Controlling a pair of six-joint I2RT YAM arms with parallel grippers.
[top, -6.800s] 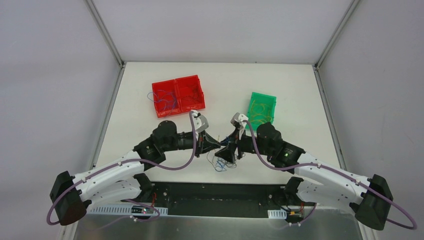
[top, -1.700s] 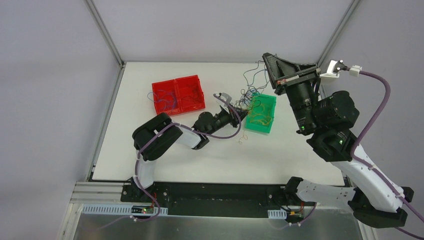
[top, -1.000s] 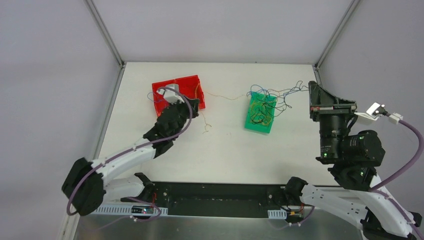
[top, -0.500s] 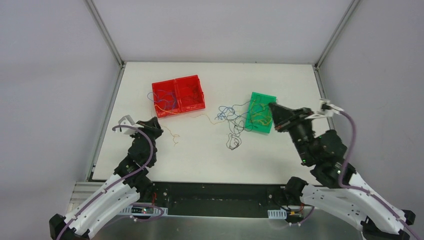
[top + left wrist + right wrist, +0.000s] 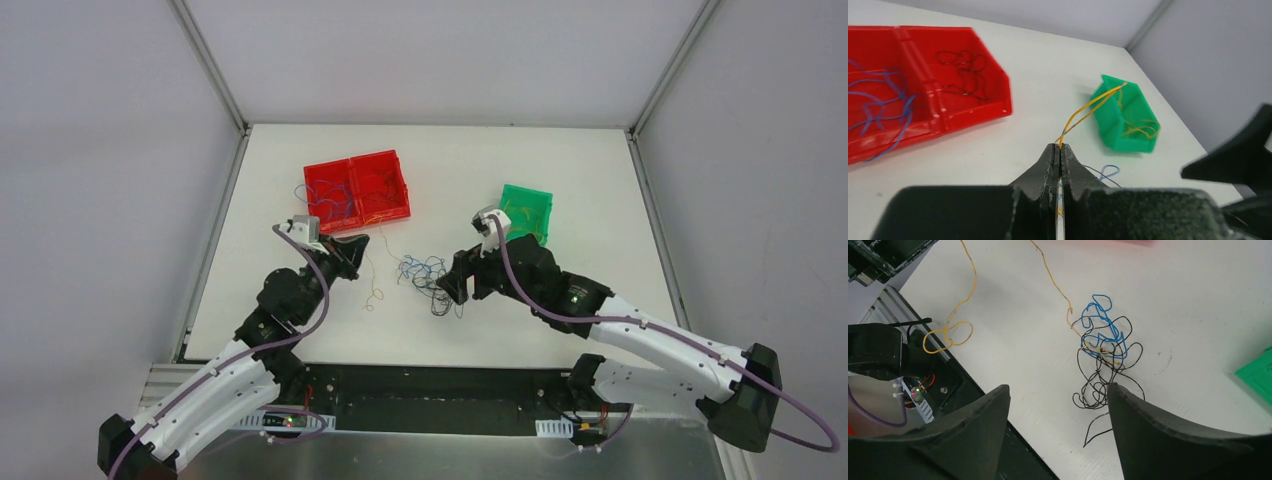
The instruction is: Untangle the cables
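Note:
A tangle of thin blue and black cables [image 5: 1103,355] lies on the white table, in the top view [image 5: 430,282] between the two arms. My right gripper [image 5: 1058,386] stands open well above the table, gripping nothing; in the top view the right gripper [image 5: 452,287] is right beside the tangle. My left gripper [image 5: 1060,148] is shut on a yellow cable [image 5: 1090,106] that rises from its tips. From the left gripper [image 5: 352,248] a yellow strand [image 5: 371,290] trails down to a loop on the table.
A red two-compartment bin [image 5: 357,189] holds blue cables [image 5: 878,105] on the left and dark ones [image 5: 963,75] on the right. A green bin [image 5: 527,212] with yellow cables sits back right. The black base strip [image 5: 948,390] runs along the near table edge.
The right arm swung from the green bin down to the middle of the table and its gripper opened. The tangle now lies closer to the front. The left gripper shifted right, still pinching yellow cable.

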